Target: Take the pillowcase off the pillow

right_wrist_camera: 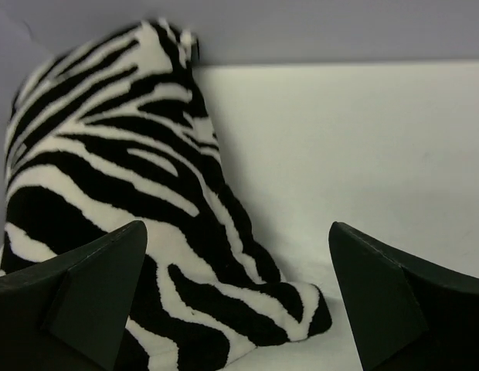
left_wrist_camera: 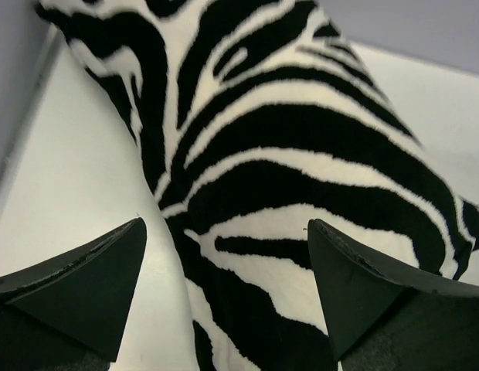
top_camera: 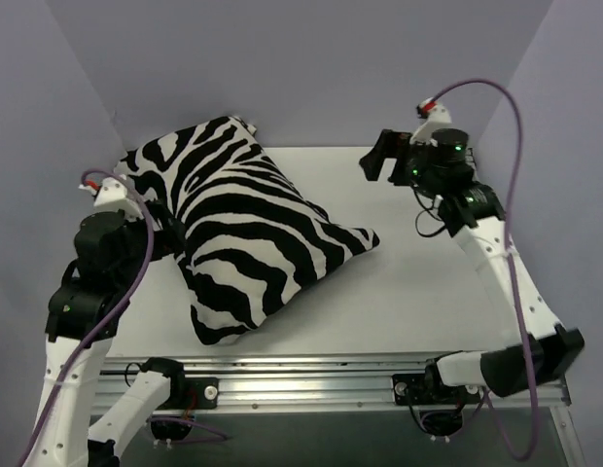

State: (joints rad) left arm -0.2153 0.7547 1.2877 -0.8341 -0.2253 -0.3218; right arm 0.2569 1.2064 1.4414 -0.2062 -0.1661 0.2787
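Note:
The zebra-striped pillowcase (top_camera: 238, 229) lies stuffed and plump on the white table, slanting from the back left corner toward the middle. It covers the pillow completely, so the pillow is hidden. My left gripper (top_camera: 163, 226) hovers well above the case's left edge. In the left wrist view it (left_wrist_camera: 225, 228) stands open high above the striped fabric (left_wrist_camera: 286, 154), holding nothing. My right gripper (top_camera: 384, 156) hovers at the back right, apart from the case. It (right_wrist_camera: 237, 232) is open and faces the case's right corner (right_wrist_camera: 301, 305).
The white table (top_camera: 428, 292) is walled in by grey panels at the back and both sides. A metal rail (top_camera: 301, 375) with the arm bases runs along the near edge. The case's far corner leans on the back wall (right_wrist_camera: 301, 31).

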